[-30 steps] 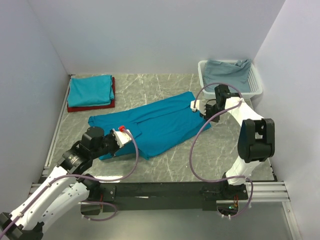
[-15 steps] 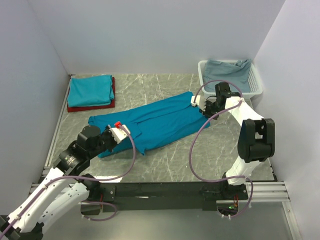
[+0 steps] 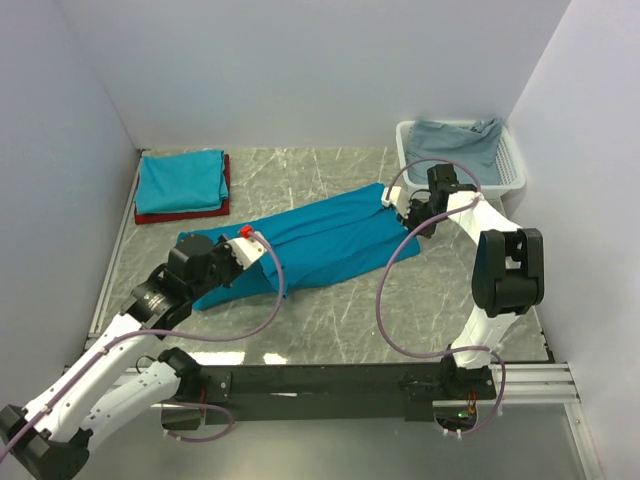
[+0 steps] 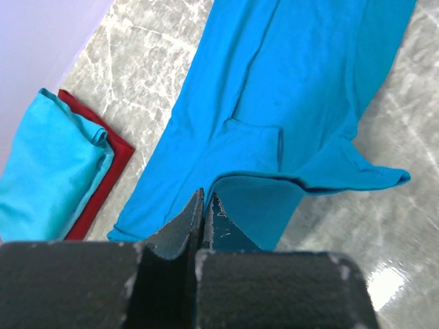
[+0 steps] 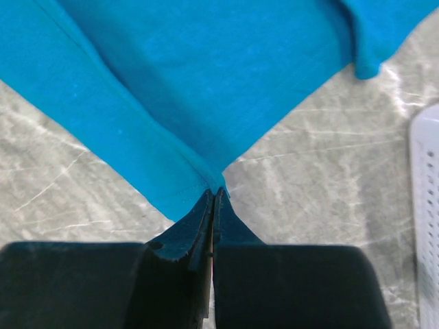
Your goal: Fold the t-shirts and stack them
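Fold in hand, left gripper (image 4: 206, 204) and right gripper (image 5: 214, 197) clamped on shirt (image 3: 322, 236) edge; next, carrying the left side across while the right stays low.

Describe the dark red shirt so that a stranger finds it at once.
Go to the far left corner of the table, by the wall. A folded teal shirt lies there; the dark red shirt is beneath it, the only red cloth, showing as a thin border.

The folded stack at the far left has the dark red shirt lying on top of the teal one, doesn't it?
Not quite: the top external view shows the folded teal shirt lying on top, with the dark red shirt beneath it, at the far left.
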`<state>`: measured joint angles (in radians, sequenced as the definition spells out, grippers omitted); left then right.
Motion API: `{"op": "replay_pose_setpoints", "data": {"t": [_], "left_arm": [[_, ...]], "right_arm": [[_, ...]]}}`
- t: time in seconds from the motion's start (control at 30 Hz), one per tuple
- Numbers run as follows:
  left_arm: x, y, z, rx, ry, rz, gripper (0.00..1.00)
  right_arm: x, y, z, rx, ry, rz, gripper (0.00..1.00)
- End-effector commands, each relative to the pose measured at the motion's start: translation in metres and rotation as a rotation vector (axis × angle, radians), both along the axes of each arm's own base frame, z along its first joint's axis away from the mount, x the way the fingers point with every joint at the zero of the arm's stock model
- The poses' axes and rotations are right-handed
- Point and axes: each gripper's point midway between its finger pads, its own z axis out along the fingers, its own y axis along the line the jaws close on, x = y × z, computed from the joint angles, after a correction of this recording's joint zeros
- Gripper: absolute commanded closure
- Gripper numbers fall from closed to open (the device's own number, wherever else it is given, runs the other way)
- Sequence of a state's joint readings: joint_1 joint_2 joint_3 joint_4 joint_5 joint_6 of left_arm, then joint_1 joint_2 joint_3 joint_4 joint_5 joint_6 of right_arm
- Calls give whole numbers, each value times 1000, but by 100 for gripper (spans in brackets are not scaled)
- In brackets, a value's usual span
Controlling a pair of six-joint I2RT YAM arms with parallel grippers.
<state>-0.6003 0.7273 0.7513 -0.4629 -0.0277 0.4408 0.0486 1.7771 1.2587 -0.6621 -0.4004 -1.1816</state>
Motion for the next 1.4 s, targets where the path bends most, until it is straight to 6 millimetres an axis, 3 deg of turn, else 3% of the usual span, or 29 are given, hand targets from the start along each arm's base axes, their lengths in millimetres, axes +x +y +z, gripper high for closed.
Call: {"op": "replay_pose_setpoints", "data": {"t": [0.0,0.4,0.97,1.37], "left_arm": [[15,-2,31,-16,-97,20,100],[43,-2,32,27,-103,50,100],[66,21,21,56,-86,109,100],[72,23,20,49,-85,123,100]], "right_arm": [[29,0,19,4,-90,-52,100],[48,5,16,-3,-112,-104,100],[68,9,13,-12,-131,-162,100],[87,15,3,-51,-139,-199,100]]}}
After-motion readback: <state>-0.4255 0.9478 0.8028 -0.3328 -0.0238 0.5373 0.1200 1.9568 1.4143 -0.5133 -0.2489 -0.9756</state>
